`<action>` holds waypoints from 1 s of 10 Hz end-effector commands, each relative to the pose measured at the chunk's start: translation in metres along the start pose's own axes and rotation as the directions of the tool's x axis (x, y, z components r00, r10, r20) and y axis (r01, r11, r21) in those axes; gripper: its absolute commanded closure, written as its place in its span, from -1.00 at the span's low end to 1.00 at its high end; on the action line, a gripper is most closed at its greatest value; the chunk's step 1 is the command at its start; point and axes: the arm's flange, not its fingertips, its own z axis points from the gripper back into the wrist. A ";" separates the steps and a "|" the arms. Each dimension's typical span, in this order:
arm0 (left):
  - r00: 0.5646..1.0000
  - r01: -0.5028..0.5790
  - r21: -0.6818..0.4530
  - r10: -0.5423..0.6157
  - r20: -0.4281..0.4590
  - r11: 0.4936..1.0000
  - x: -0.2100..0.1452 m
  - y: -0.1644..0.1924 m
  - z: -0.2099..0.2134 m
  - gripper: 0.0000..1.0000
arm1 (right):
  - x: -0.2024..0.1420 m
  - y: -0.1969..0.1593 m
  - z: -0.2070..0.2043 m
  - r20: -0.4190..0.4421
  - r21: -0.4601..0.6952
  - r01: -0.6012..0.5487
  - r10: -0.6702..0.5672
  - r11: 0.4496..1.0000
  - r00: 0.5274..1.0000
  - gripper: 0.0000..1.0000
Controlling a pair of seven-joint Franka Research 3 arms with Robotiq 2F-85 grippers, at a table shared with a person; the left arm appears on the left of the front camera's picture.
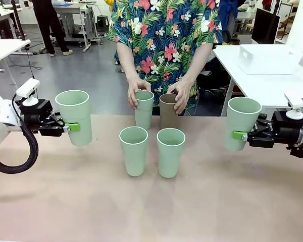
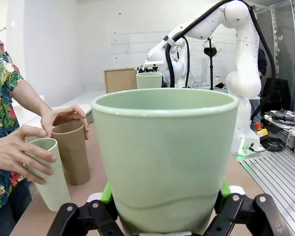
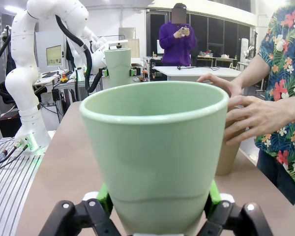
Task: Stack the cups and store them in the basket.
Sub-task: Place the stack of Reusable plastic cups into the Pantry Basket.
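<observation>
While left jaws clench left cup (image 1: 76,113), right jaws clench right cup (image 1: 241,118); person's hand (image 1: 182,96) on brown cup (image 1: 166,115)

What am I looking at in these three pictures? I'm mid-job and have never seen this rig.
Two white robot arms share a table with a person. The wide picture looks across the table from between the arms. The other two come from a camera on each wrist. The left gripper grips an upright mint cup, the left-held cup. The right gripper grips the right-held cup. Two mint cups stand mid-table: the near-left cup and the near-right cup. Behind them the person's hands grasp the far mint cup and the brown cup. The white basket sits on a side table.
</observation>
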 end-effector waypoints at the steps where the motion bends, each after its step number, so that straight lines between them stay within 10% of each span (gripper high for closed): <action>1: 1.000 0.007 -0.001 -0.007 0.001 1.000 0.003 0.001 0.000 -0.73 | 0.001 0.000 0.000 0.007 0.004 -0.002 0.002 1.000 1.000 -0.72; 10: 1.000 0.007 -0.001 -0.007 0.001 1.000 0.003 0.001 0.000 -0.73 | 0.001 0.000 0.000 0.007 0.004 -0.002 0.002 1.000 1.000 -0.72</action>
